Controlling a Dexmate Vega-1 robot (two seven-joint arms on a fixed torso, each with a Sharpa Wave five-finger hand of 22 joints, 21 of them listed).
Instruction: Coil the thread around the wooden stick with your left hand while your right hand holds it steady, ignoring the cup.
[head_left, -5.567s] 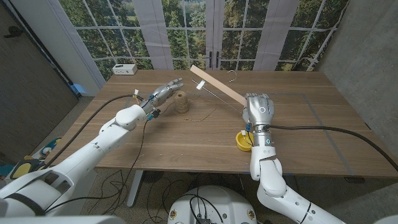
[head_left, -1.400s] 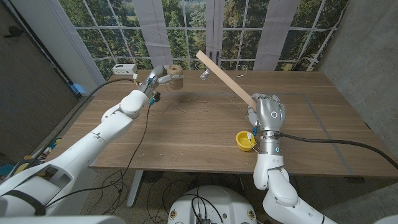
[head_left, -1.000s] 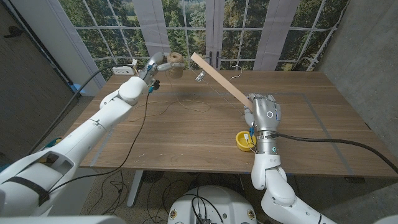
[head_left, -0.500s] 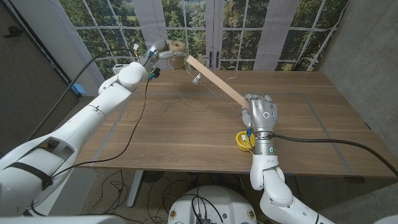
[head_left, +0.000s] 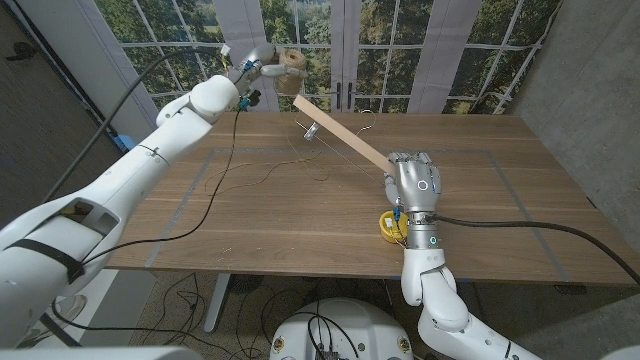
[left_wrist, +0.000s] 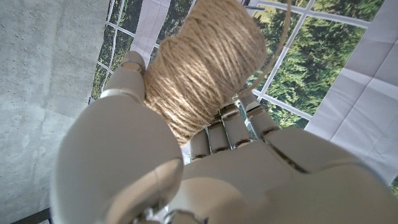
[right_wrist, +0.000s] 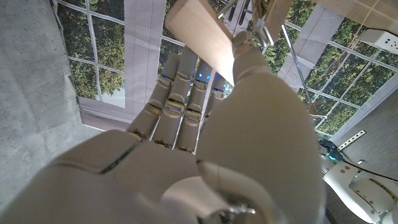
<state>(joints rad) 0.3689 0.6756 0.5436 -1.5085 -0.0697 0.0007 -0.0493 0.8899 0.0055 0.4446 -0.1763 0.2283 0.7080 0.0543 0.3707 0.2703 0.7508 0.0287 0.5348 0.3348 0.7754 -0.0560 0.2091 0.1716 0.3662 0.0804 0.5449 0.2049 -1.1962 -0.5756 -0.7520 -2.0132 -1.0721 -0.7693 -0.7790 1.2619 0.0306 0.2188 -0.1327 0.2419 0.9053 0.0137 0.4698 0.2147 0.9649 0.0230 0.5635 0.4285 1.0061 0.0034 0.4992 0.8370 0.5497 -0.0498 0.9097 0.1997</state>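
Note:
My left hand (head_left: 258, 64) is raised high over the table's far edge and grips a spool of tan twine (head_left: 291, 66); the left wrist view shows the spool (left_wrist: 204, 61) wedged between the thumb and fingers of that hand (left_wrist: 211, 168). A long flat wooden stick (head_left: 340, 133) slants up and away from my right hand (head_left: 412, 184), which holds its near end above the table. In the right wrist view the stick (right_wrist: 200, 32) passes between the thumb and fingers of that hand (right_wrist: 205, 143). Thin thread (head_left: 262, 178) trails loosely across the tabletop below the stick.
A yellow cup (head_left: 387, 228) stands on the table just below my right hand. A small metal clip (head_left: 311, 130) hangs by the stick's upper part. A black cable (head_left: 233, 140) droops from my left arm over the wooden table (head_left: 500, 200). Windows stand behind.
My left hand has lifted the spool higher and carried it right, toward the stick's far tip. The stick's far end has swung left; my right hand shifted slightly left.

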